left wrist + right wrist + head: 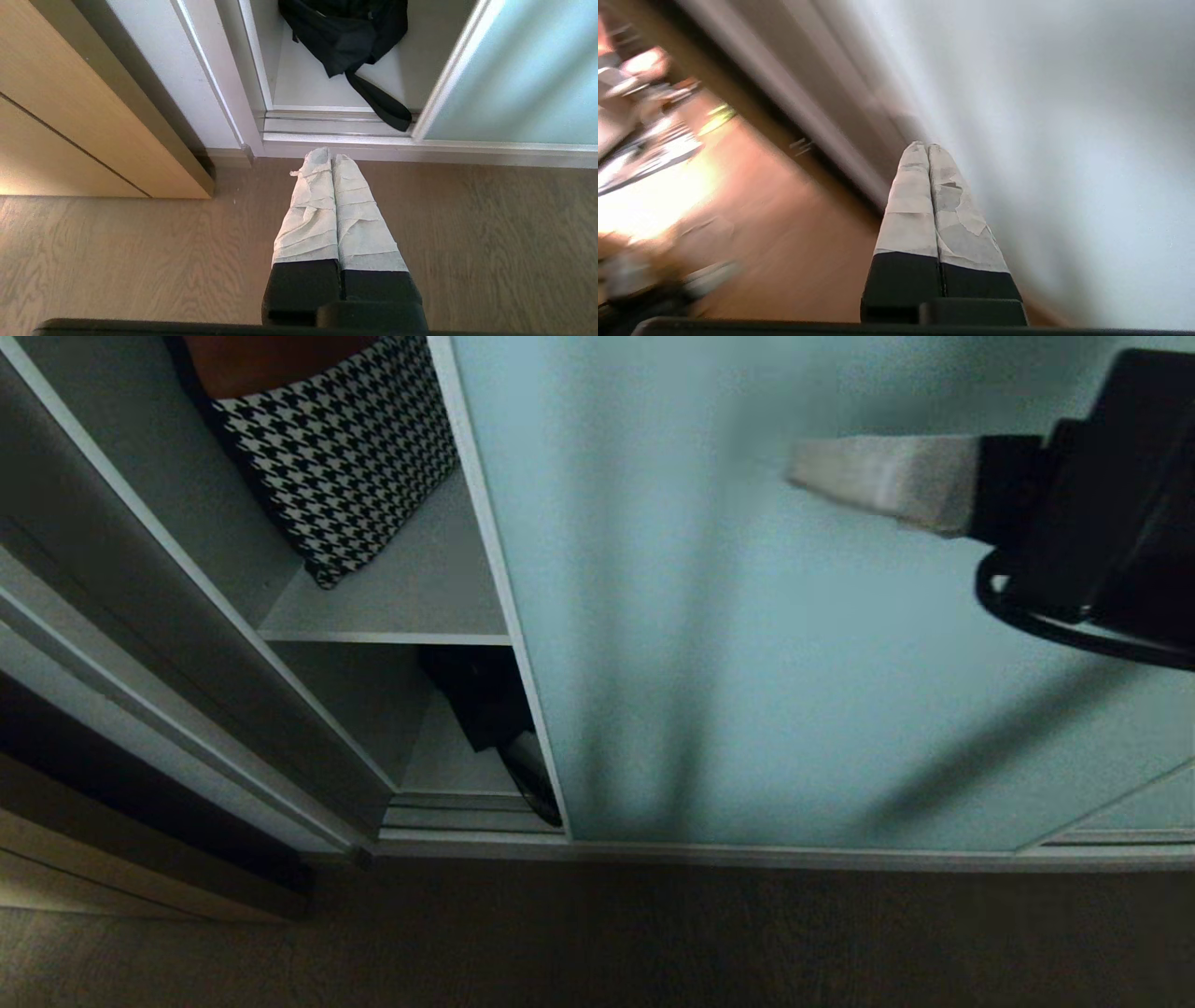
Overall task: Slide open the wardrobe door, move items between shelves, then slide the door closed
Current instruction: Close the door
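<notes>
Two pale shelves in the open part of the wardrobe. Upper shelf (411, 607): a houndstooth cushion (336, 457) standing tilted on it, leaning toward the back wall, something brown behind its top. Lower shelf (308, 88): a black bag (345, 32) heaped at the back, its strap (380, 105) trailing forward over the shelf edge onto the door track (322, 123). Below, brown wood-grain floor (140, 261), meeting the track's sill.

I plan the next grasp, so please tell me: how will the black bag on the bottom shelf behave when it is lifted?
The black bag lies crumpled, so it is probably floppy and will sag. Its strap trails over the door track and may dangle or snag there.
</notes>
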You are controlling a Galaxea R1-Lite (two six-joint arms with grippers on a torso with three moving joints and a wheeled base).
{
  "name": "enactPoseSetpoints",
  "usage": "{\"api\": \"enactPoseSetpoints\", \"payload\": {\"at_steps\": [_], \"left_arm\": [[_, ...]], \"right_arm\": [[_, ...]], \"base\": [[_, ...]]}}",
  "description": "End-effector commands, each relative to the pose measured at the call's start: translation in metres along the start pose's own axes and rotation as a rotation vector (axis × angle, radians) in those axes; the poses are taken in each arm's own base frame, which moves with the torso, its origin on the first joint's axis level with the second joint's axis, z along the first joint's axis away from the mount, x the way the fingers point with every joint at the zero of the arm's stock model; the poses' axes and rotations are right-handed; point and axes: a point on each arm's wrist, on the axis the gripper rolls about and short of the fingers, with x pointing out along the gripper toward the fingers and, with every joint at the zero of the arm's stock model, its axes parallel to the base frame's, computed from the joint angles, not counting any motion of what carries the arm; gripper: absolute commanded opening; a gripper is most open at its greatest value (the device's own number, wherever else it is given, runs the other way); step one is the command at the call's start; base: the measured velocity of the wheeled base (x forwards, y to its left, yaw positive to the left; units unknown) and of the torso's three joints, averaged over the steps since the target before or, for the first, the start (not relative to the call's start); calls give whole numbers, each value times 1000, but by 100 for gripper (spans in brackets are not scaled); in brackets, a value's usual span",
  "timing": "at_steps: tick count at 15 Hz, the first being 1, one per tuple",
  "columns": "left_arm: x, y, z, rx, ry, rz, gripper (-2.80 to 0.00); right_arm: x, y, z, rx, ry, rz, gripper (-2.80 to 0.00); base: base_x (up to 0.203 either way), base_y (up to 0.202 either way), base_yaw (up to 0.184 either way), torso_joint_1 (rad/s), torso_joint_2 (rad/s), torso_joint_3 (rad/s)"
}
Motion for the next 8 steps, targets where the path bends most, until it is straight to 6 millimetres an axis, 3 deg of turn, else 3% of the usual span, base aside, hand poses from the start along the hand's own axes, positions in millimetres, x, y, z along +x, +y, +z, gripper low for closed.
{"api": "enactPoseSetpoints", "payload": {"at_steps": [1,4,8], "left_arm": [[0,0,0,1,1,0,-280],[0,0,0,1,1,0,-280],[0,0,0,1,1,0,-280]], "right_arm": [[-51,-25,24,-30,-120,-120,-280],[-97,-46,38,-82,-240,-300,-280],[-165,-37,52,-170,-420,-429,-280]], "base": [[0,0,0,0,0,0],[0,0,0,0,0,0],[0,0,0,0,0,0]]}}
